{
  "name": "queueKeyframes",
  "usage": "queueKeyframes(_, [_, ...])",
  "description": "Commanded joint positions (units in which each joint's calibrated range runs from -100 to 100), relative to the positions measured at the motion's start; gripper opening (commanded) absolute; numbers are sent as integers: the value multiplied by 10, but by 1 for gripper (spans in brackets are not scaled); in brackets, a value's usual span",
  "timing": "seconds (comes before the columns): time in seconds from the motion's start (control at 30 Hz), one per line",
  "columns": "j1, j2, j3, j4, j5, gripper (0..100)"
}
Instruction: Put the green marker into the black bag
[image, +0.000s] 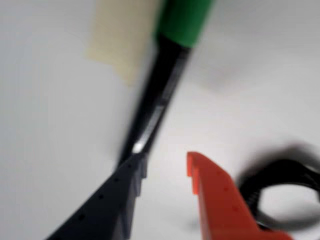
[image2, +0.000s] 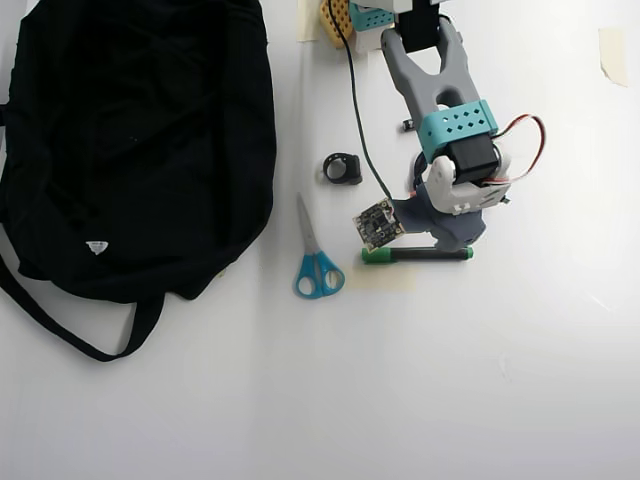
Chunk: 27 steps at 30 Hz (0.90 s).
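Currently the wrist view is blurring badly. The pincer (image: 166, 167) is standing released, the dark finger (image: 107, 205) and orange finger (image: 220, 205) apart, nothing between the tips. The dark finger's tip is sitting at the green marker (image: 155, 107); whether it is touching is hard to tell. The marker's far end is getting cut off by the top edge there.

Overhead, the green marker (image2: 416, 255) is lying flat on the white counter (image2: 480, 390), green cap pointing toward the black bag (image2: 130, 140), well apart from it. The arm (image2: 445, 120) is hanging right above the marker, the pincer's dark finger showing in that view.

Between marker and bag: blue-handled scissors (image2: 315, 262), just beside the marker's cap. A small black ring-shaped thing (image2: 343, 168) is sitting farther up; the wrist view is showing it only as a dark smear (image: 282, 192). Beige tape (image: 122, 37) is lying next to the marker, edges smeared.
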<state>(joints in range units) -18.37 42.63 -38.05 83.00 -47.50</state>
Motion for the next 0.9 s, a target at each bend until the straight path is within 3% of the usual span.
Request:
queueKeyframes(0.0, [0,-8,-30,-43,-104,11])
queueKeyframes(0.47, [18,19,-44,-47,-104,11])
queueKeyframes(0.7, [18,18,-46,-42,-104,20])
queueKeyframes(0.87, [18,18,-46,-44,-105,20])
